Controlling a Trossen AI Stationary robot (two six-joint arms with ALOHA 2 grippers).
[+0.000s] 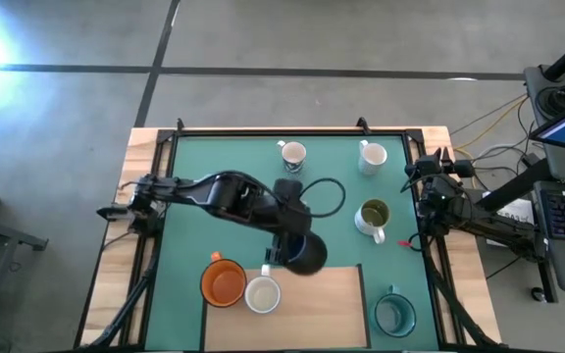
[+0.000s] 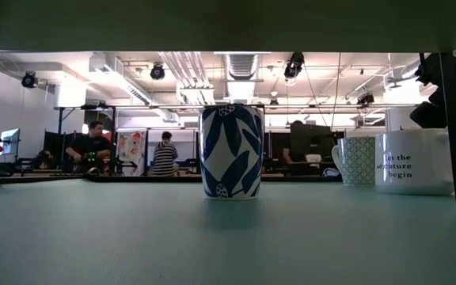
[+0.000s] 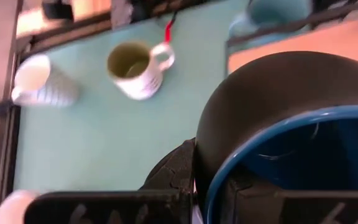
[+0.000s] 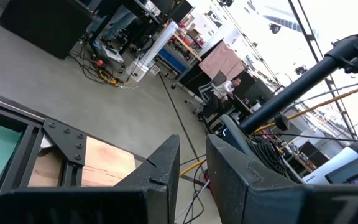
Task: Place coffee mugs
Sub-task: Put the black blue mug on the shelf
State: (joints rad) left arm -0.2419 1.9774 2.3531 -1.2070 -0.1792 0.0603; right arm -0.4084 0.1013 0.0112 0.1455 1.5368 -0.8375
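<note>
My left gripper (image 1: pixel 290 247) reaches from the table's left to its middle and is shut on the dark blue mug (image 1: pixel 308 255), which fills the left wrist view (image 3: pixel 278 124). The mug is at the far edge of the wooden board (image 1: pixel 327 304). On the board stand an orange mug (image 1: pixel 224 282) and a white mug (image 1: pixel 263 294). A teal mug (image 1: pixel 395 312), an olive-inside mug (image 1: pixel 373 218) and two white mugs (image 1: pixel 292 154) (image 1: pixel 371 157) stand on the green mat. My right gripper (image 4: pixel 191 167) waits at the table's right edge (image 1: pixel 437 172), fingers close together, holding nothing. My left gripper holds the dark blue mug by its wall at the rim (image 3: pixel 211 180), one finger (image 3: pixel 173 177) outside and the other inside the hollow. The fingers come from above, slanting from the table's left. The mug's base is clear of the table.
The low view shows a blue leaf-patterned mug (image 2: pixel 230 152), a lattice-patterned mug (image 2: pixel 356 161) and a white lettered mug (image 2: pixel 422 162) standing on the mat. A black frame (image 1: pixel 292 129) edges the table. Free mat lies left of centre. People sit in the room behind.
</note>
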